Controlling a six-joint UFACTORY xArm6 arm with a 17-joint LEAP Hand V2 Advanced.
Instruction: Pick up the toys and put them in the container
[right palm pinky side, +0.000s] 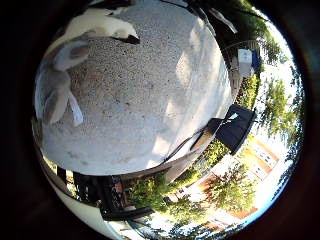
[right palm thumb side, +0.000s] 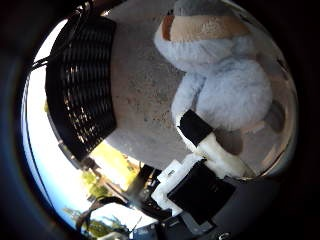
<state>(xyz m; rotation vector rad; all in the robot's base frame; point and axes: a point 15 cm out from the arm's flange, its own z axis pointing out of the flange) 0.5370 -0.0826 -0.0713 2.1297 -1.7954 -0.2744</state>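
Note:
A pale blue-grey plush toy (right palm thumb side: 235, 85) with a tan and orange patch lies on the speckled stone table (right palm thumb side: 142, 90), close to my palm. My right hand (right palm thumb side: 207, 150) hangs just above it. One white finger with a black tip (right palm thumb side: 192, 127) reaches to the toy's arm, and I cannot tell whether it touches. In the little finger side view the toy's limbs (right palm pinky side: 57, 92) lie at the table's edge, with another finger (right palm pinky side: 102, 24) stretched out above them. Nothing is held. The black slatted container (right palm thumb side: 85, 95) stands on the table a short way from the toy.
The round table's rim (right palm pinky side: 150, 167) drops off to a yard with bushes (right palm pinky side: 150, 192) and buildings. A dark box-like object (right palm pinky side: 235, 127) stands beyond the table edge, with black chair parts (right palm pinky side: 100, 192) below it.

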